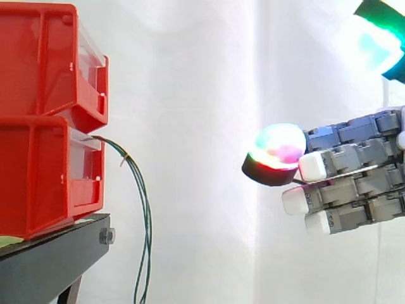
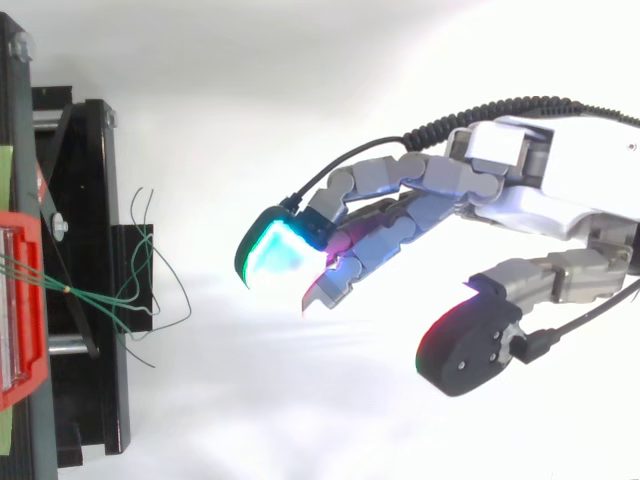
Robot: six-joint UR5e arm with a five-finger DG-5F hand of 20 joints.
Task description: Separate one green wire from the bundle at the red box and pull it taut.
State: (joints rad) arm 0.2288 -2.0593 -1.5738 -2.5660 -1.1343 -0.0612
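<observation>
The bundle of green wires [image 1: 147, 215] is seen coming out of the front of the lower red bin [image 1: 44, 177] and hanging loose beside the black stand [image 1: 57, 253]. The hand [image 2: 560, 190] is held well apart from the bundle, with fingers stretched toward the bins and nothing grasped.
</observation>
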